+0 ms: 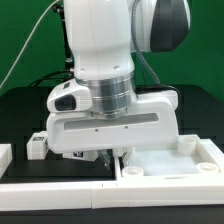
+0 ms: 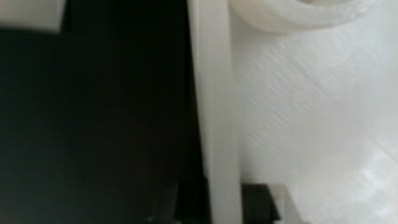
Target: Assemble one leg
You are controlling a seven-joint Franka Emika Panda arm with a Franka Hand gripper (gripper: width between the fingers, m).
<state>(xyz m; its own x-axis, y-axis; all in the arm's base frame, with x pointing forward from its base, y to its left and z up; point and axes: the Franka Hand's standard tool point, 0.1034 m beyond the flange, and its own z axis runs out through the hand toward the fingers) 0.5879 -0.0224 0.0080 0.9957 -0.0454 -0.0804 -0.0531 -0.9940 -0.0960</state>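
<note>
The leg [image 1: 38, 146], a small white post with black-and-white tags, lies on the black table at the exterior view's left, apart from my gripper. My gripper [image 1: 112, 158] reaches down at the near left edge of the large flat white panel [image 1: 172, 160]. In the wrist view the panel's thin white edge [image 2: 214, 100] runs between my two dark fingers [image 2: 263, 198], which sit against it on both sides, so the gripper [image 2: 217, 198] is shut on the panel's edge. A round corner socket [image 2: 294, 14] shows on the panel. The leg's end shows at the wrist view's top left.
A low white wall [image 1: 60, 190] runs along the front of the table, and the panel lies just behind it. Raised sockets [image 1: 183, 147] stand at the panel's corners. Another white part [image 1: 4, 155] shows at the exterior view's far left. My arm hides the table behind it.
</note>
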